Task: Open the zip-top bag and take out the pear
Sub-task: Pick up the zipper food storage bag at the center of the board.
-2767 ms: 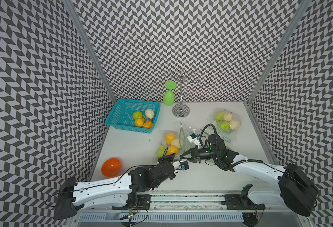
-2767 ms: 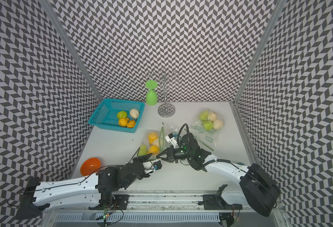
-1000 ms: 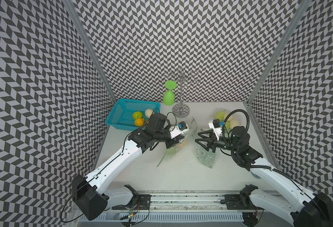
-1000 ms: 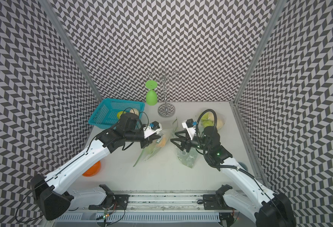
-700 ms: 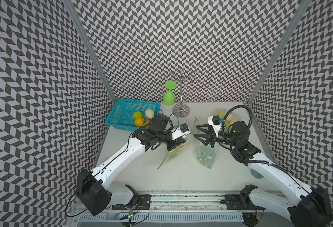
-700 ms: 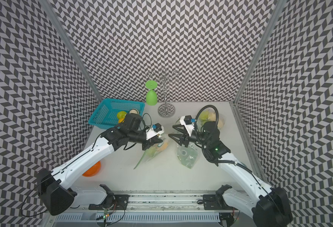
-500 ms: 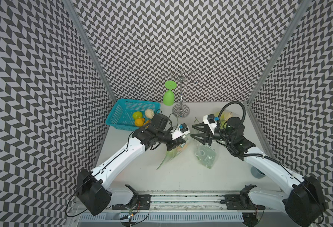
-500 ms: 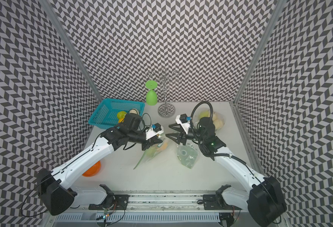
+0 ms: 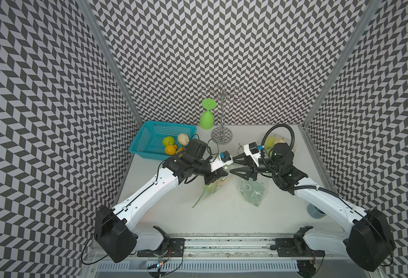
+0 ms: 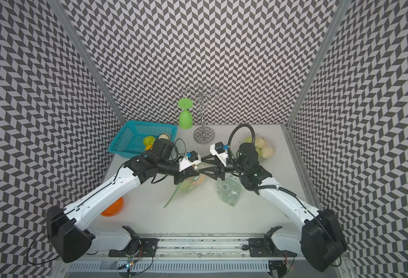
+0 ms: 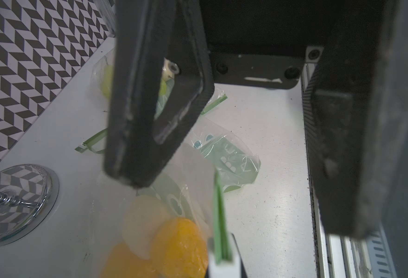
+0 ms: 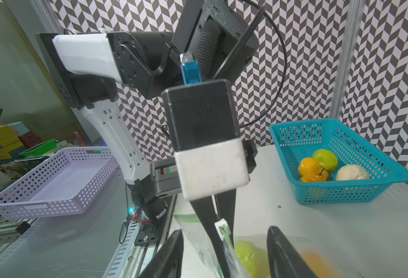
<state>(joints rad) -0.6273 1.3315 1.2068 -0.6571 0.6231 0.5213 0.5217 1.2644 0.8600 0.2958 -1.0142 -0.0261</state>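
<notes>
On table (image 9: 174, 211), 3 bags (image 9: 252, 192); left tool (image 9: 216, 178) clamps zip-top bag (image 9: 210, 192); right tool (image 9: 232, 165) parted, empty.

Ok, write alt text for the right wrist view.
The left gripper pinches the green zip edge of a zip-top bag holding fruit, while the open right gripper straddles that edge. Beyond, a teal basket on the table holds more fruit.

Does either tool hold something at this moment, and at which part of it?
The left tool pinches the zip-top bag at its green zipper strip. The right tool stands open about that strip and grips nothing.
</notes>
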